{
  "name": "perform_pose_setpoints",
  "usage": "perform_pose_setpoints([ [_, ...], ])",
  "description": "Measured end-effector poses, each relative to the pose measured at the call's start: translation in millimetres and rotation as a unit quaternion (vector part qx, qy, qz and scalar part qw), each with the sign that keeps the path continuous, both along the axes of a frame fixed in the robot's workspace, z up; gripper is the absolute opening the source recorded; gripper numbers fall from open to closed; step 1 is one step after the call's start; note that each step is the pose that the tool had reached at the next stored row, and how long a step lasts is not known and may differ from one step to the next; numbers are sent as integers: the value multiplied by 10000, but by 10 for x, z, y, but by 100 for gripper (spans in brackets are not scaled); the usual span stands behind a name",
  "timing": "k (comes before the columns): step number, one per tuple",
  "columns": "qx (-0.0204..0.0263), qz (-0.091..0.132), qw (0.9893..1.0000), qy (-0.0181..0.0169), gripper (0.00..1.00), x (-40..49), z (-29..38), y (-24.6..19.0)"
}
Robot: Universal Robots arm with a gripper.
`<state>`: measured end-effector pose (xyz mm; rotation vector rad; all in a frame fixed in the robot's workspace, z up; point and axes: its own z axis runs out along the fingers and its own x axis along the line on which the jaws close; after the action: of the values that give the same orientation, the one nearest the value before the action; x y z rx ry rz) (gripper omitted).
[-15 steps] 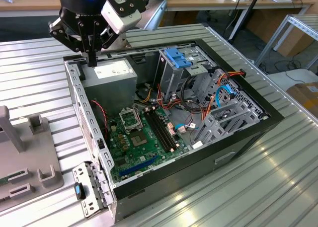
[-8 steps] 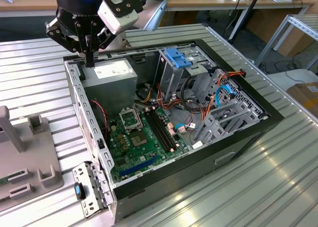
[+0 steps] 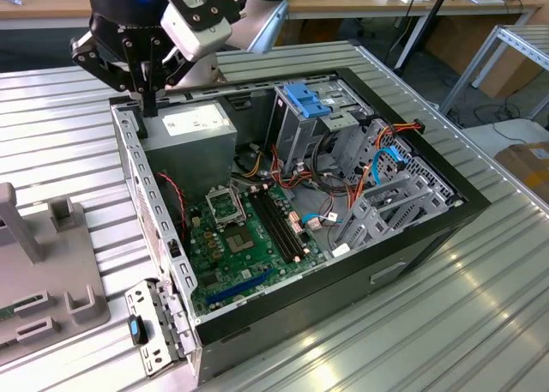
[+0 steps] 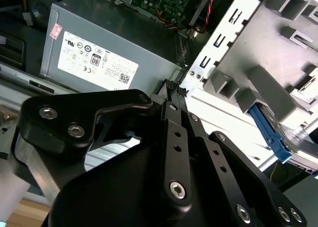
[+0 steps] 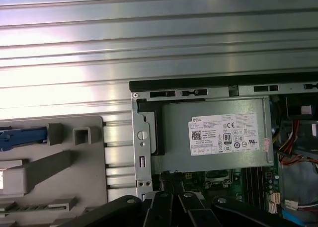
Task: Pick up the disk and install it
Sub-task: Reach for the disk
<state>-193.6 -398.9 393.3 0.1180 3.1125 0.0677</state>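
Disk (image 4: 271,132): flat drive in a blue carrier, lodged in the grey holder (image 4: 268,53) that lies on the counter (image 3: 480,323) just beside the open computer case (image 3: 395,276), on the exterior view's left. Not gripped, not installed.

Step in hand, as judged: the approach before the pick-up; nothing of the task is done yet. A grasp would call for the fingers to part and for the tool to be over the holder and lined up with the carrier's blue rails.

Tool (image 4: 175,88): black fingers together, tips side by side with no gap to speak of, nothing between them. It hangs over the case's corner by the metal frame edge. Whether the tips touch that edge cannot be told. The disk lies apart from it, off to one side.

Power supply (image 4: 114,43): grey box with a white label, just inside that corner and nearest the tool.

Motherboard (image 3: 240,238): green board on the case floor, past the power supply.

Drive cage (image 3: 304,100): upright metal frame with a light-blue bracket on top, at the far side of the case, with orange and blue cables beside it.
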Motion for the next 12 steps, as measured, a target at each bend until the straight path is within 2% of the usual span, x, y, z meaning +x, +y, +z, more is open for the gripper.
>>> perform_pose_setpoints([
  [12, 0, 0, 10000, 0, 11, -96, 0, 0],
])
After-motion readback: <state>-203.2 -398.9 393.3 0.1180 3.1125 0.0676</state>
